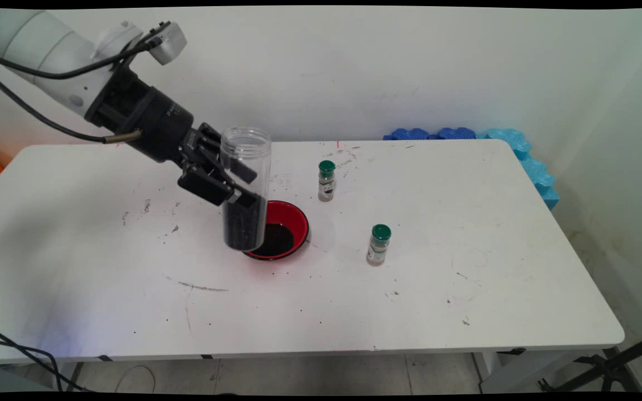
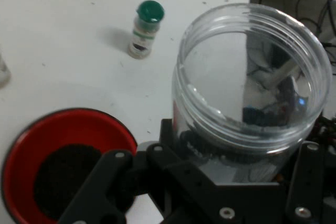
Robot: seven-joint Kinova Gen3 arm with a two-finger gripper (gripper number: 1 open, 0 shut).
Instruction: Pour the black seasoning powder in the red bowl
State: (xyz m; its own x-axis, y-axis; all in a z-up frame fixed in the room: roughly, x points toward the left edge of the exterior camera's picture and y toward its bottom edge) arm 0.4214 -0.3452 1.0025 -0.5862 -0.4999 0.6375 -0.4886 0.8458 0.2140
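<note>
The white counter [image 1: 103, 289] carries a few things, with loose dark specks scattered across it. Blue foam pieces [image 1: 499, 146] sit at its far right corner against the wall.

The arm reaches in from the upper left, and its gripper [image 1: 230, 188] has its fingers clamped on a clear plastic jar [image 1: 246, 186] at about mid-height. The jar is upright, leaning only slightly, open-mouthed with no lid, and its lower part is filled with dark granules. It hangs over the near-left rim of a red bowl [image 1: 298, 218]; whether its base touches the rim or the counter cannot be told. In the hand view the jar [image 2: 249, 100] shows its wide threaded mouth and the bowl [image 2: 31, 150] lies beside it, below left.

The bowl holds a pool of the same dark stuff at its bottom.

Two small shakers with green caps stand upright: one [image 1: 326, 180] just beyond the bowl toward the far edge, the other [image 1: 378, 245] to the bowl's right, nearer the front. They are well apart from each other and clear of the gripper.

As a judgement, the jar looks light, stiff and smooth-walled, so likely slippery under a weak grip; its weight sits low. A hold across the middle of the wall, as now, seems sound. With no lid, tipping would spill the contents.
</note>
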